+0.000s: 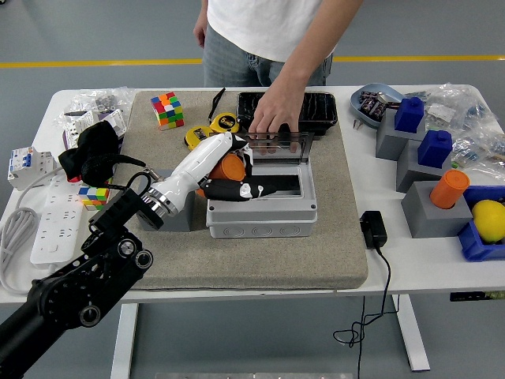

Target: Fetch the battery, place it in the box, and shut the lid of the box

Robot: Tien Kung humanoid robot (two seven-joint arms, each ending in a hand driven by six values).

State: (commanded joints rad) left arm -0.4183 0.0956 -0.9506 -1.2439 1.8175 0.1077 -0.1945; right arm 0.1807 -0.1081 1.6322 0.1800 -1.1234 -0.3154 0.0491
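One arm is doing all the work at this table: the robot's left hand (225, 175) is reaching in from the lower left, its white forearm stretching across the beige mat (260, 253) and its fingers (237, 190) curling around the orange battery (230, 166). The battery is sitting in that grasp right at the left edge of the grey box (263, 197), just above the rim and beside the dark opening, not yet down inside as far as I can tell. The black fingertips are pointing rightward over the box's open slot.

Across the table a person in a white shirt is leaning in, and the person's hand (272, 120) is pressing on the clear lid (276, 147), holding it tilted up at the back of the box. Just behind that hand a black tray (319, 106) is lying on the mat.

To the left of the box, the grey block (189, 215) is mostly hidden behind the robot's forearm. Further back on the mat a colourful cube (167, 109) is resting near a yellow tape measure (226, 122).

Off to the right, another orange cylinder (450, 188) is standing in a grey holder, blue blocks (422, 130) are perched on more grey holders, and a yellow object (489, 219) is sitting in a blue bin. A black adapter (372, 229) is lying just off the mat's right edge with its cable trailing over the table's front.
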